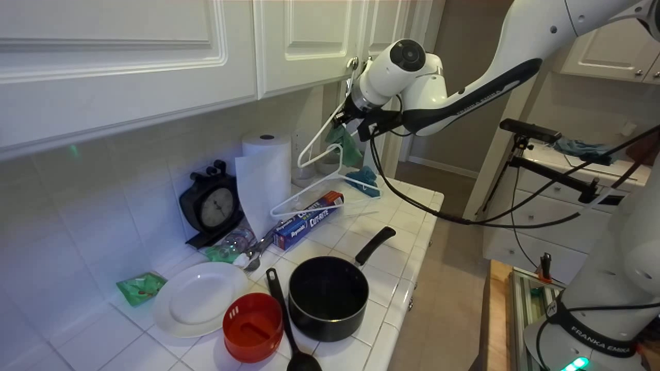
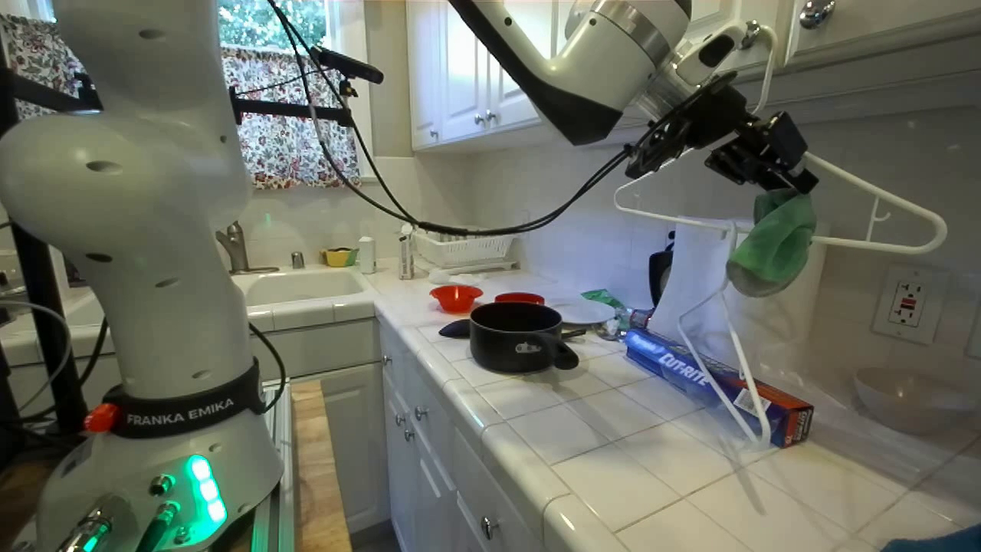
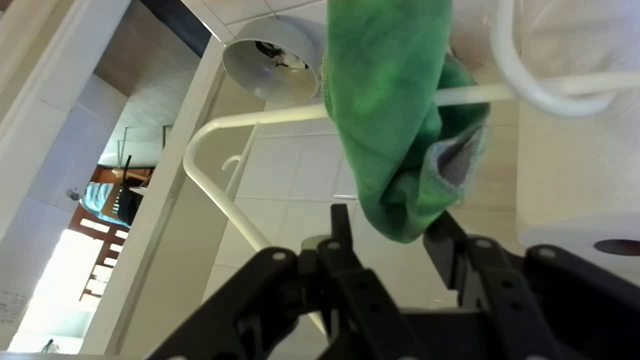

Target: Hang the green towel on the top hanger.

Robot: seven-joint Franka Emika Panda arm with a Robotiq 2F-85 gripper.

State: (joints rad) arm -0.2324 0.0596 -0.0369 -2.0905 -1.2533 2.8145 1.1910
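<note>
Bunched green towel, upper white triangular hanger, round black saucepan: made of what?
Bunched green towel: matte, napped fabric, perhaps microfibre; fuzzy surface, seemingly stitched edge.
Upper white triangular hanger: likely moulded plastic, satin; smooth rounded bar without grain.
Round black saucepan: probably coated metal, slight sheen; thin lighter rim, coating type unclear.

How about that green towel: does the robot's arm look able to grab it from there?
Probably yes: in the wrist view the pincer is open and close to the green towel, with nothing visible in between. The green towel drapes over the top hanger, though, so tugging might catch.
</note>
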